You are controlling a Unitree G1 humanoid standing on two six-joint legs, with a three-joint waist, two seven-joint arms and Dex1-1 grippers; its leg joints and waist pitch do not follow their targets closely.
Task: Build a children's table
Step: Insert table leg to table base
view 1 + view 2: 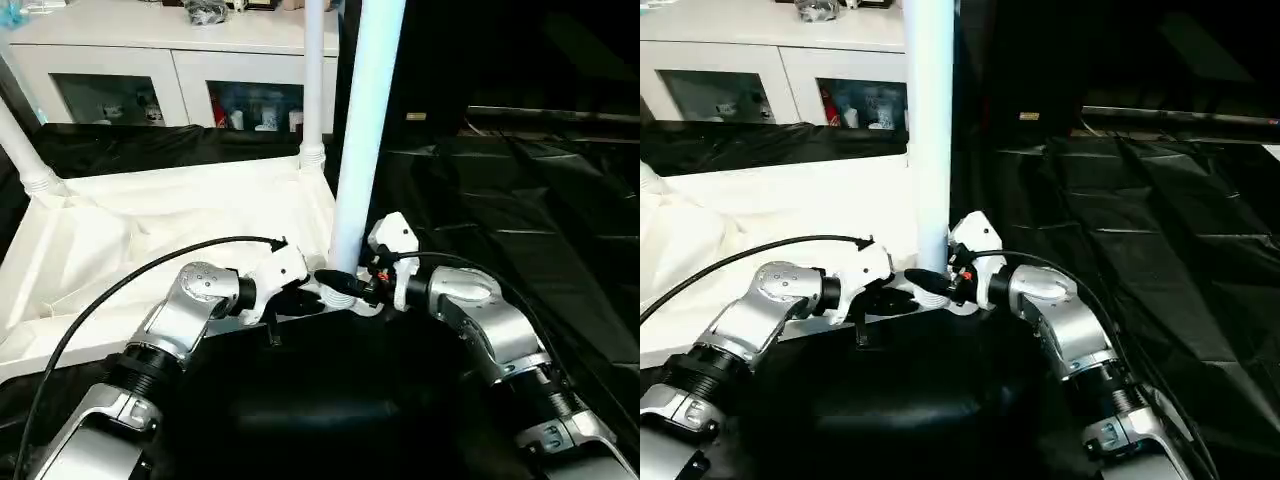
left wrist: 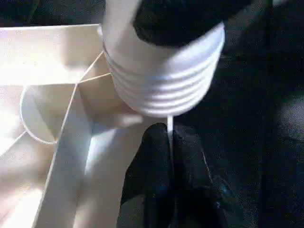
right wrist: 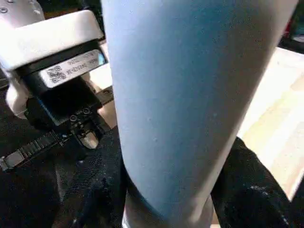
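While both tools (image 1: 338, 285) crowd one leg (image 1: 365, 130), a cabinet (image 1: 170, 70) stands behind.

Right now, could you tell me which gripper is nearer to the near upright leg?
Right. The right gripper is closed around the leg near its base; the left gripper pinches the tabletop rim beside it.

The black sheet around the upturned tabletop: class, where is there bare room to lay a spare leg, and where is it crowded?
Bare: the wide black sheet beyond the right arm. Crowded: the tabletop near corner, where the left gripper pinches the rim and the right gripper clamps the upright leg. Two more legs stand in the far corners.
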